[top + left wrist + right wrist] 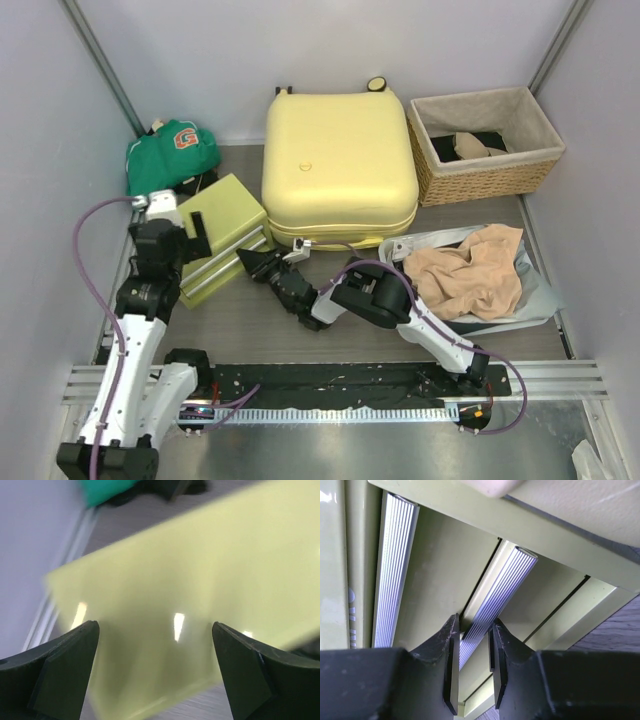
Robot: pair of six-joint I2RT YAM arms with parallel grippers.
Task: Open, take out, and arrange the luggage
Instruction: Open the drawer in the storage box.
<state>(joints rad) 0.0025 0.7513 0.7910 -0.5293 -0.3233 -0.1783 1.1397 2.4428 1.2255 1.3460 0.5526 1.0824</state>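
Note:
The luggage (pixel 340 160), pale yellow and shut, lies flat at the back middle of the table. Its lower edge (pixel 580 505) shows at the top of the right wrist view. Left of it stands a yellow-green drawer box (pixel 225 215). My right gripper (pixel 244 257) reaches left to the box front, its jaws (pixel 474 625) nearly together on a ribbed silver drawer handle (pixel 505 585). My left gripper (pixel 185 235) hangs open just over the box top (pixel 200 570), with nothing between its fingers (pixel 75 650).
A wicker basket (pixel 485 145) with dark and tan items stands at the back right. A tan cloth (pixel 470 270) lies on a grey bag (pixel 540 300) at the right. A green garment (pixel 170 155) is heaped at the back left. Walls close both sides.

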